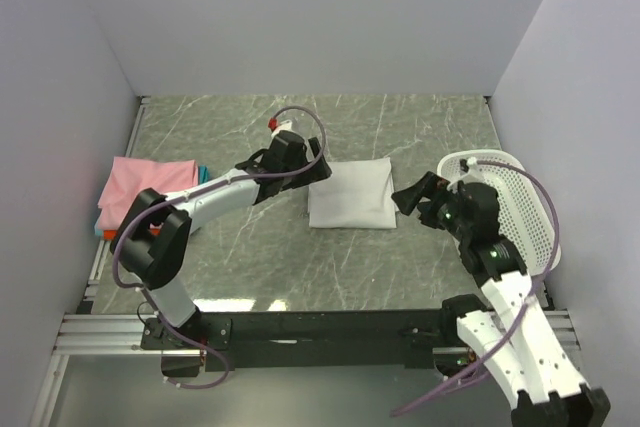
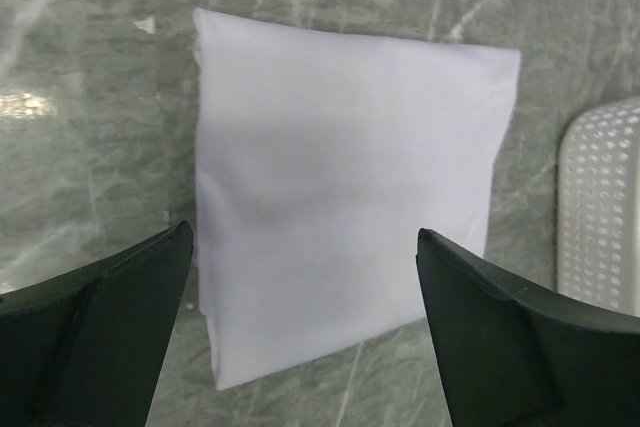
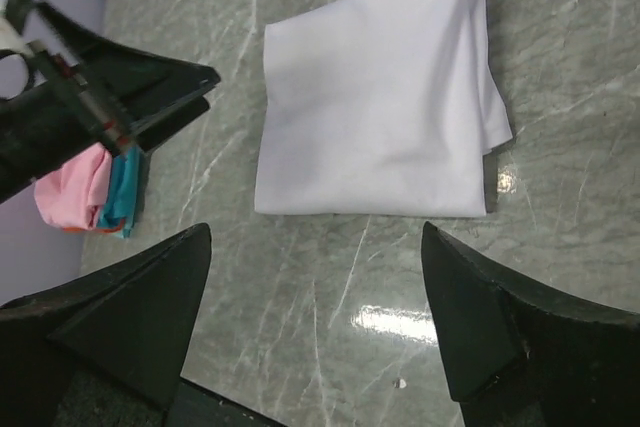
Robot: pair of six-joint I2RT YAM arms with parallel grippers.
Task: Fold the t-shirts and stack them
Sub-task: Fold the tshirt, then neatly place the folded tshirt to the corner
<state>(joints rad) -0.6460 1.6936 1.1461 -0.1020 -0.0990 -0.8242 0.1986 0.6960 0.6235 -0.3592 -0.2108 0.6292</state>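
At 9 o'clock on the counter [image 1: 400, 127], pressed to the left wall: a stack of folded t-shirts [image 1: 148, 187], pink on top, teal and orange-red edges showing beneath. Sits well apart from the white t-shirt and the basket.

Next rightward, the left pincer [image 1: 318, 169]: jaws spread wide, gripping nothing. Hovers at the left edge of the white t-shirt [image 1: 350, 194]; clear above it, not touching. Shirt at 3 o'clock from this pincer in the overhead view, dead ahead between the jaws in the wrist view.

Mid-counter, the white t-shirt itself: folded flat to a near-square, so no clear long axis, edges roughly square to the counter.

Then the right pincer [image 1: 410, 197]: likewise spread wide and empty, just beside the shirt's right edge, shirt at 9 o'clock from it. Behind it, at 3 o'clock on the counter, a white perforated basket [image 1: 520, 212], clear of the shirt.

Probably due next: carrying the white shirt toward 9 o'clock onto the stack. Both pincers about equally near the shirt; left arm far nearer the stack. In the way, by the look of it: only the left forearm [image 1: 215, 192], stretched across the gap between shirt and stack.
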